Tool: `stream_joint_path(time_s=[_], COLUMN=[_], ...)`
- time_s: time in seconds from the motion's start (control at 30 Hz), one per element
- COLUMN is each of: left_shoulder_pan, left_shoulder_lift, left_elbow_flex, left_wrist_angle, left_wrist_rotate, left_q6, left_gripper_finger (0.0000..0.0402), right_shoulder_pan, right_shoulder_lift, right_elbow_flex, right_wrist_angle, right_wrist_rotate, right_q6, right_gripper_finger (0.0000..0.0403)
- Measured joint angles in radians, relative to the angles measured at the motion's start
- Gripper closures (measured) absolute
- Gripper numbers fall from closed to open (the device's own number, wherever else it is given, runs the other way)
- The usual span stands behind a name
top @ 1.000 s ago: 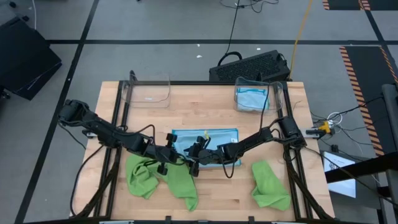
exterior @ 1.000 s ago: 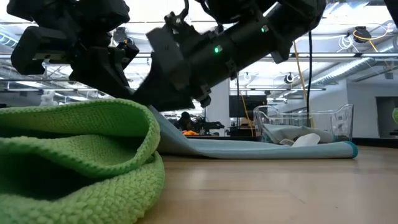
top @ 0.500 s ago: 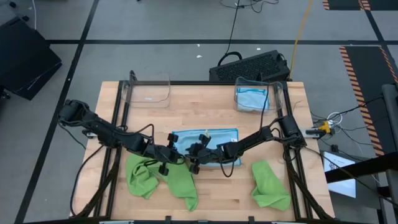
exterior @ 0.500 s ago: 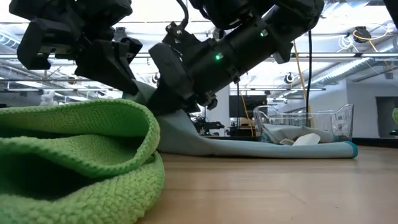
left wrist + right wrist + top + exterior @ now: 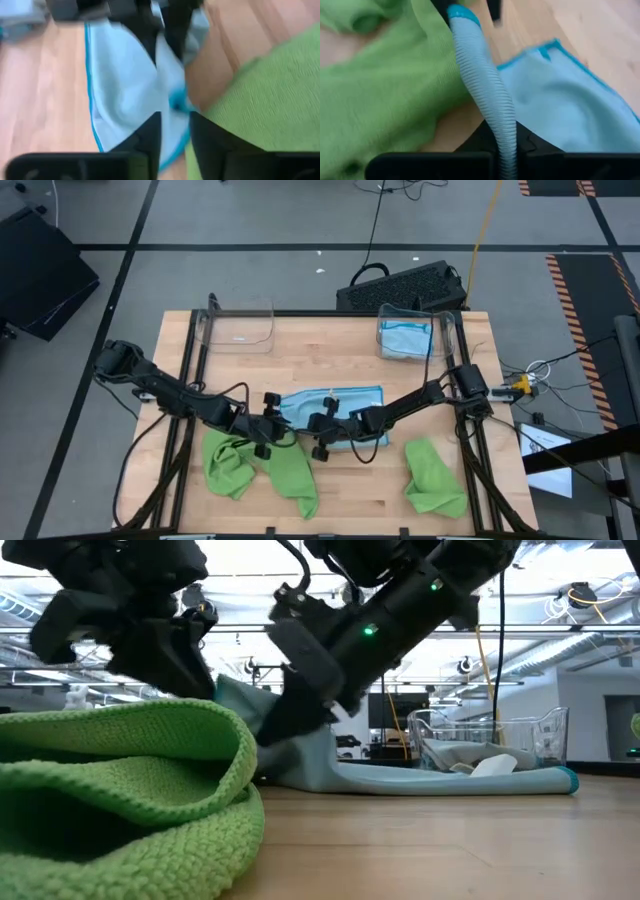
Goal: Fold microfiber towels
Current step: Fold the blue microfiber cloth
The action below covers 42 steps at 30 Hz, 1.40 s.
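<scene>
Right now the right gripper (image 5: 318,448) has its fingers clamped on the blue towel's (image 5: 345,406) near edge, mid-counter (image 5: 330,350), lifting it for a fold. Beside it the left gripper (image 5: 268,402) has fingers slightly apart. Next, I'd guess, carry that edge across. Arms hide the corner.

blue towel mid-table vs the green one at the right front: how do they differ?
The blue towel is light blue with teal edging; the green towel is plain lime. The blue one lies mostly flat, one corner lifted by the right pincer; the green one sits crumpled and untouched. Both are soft cloths on the wooden table.
</scene>
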Motion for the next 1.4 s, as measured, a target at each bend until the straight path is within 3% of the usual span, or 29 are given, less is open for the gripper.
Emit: stream_joint_path(time_s=[0.17,0.43,0.7,0.83,0.97,1.23,1.4], left_shoulder_pan=[-0.013,-0.032,-0.023,0.013,0.039,0.08,0.108], left_shoulder_lift=[0.0,0.001,0.002,0.002,0.002,0.002,0.036], left_elbow_flex=[-0.016,-0.126,-0.258,-0.312,-0.348,-0.385,-0.385], left_wrist_angle=[-0.03,0.292,0.575,0.674,0.688,0.686,0.678], left_wrist_rotate=[-0.027,-0.063,-0.13,-0.111,-0.05,-0.05,0.004], left_q6=[-0.096,-0.13,-0.046,-0.027,-0.033,-0.025,-0.017], left_gripper_finger=[0.0225,0.0165,0.0153,0.0153,0.0153,0.0153,0.0157], right_shoulder_pan=[0.0,-0.014,-0.048,-0.068,-0.08,-0.087,-0.094], right_shoulder_lift=[-0.034,-0.091,-0.172,-0.191,-0.206,-0.212,-0.212], right_elbow_flex=[0.0,0.0,0.0,0.0,0.0,0.0,0.0], right_wrist_angle=[-0.103,-0.14,-0.222,-0.235,-0.262,-0.261,-0.257], right_wrist_rotate=[-0.02,-0.016,0.033,0.034,0.034,0.034,0.036], right_q6=[0.031,0.049,0.044,0.041,0.041,0.032,0.034], right_gripper_finger=[0.0399,0.04,0.0401,0.0401,0.0401,0.0401,0.0401])
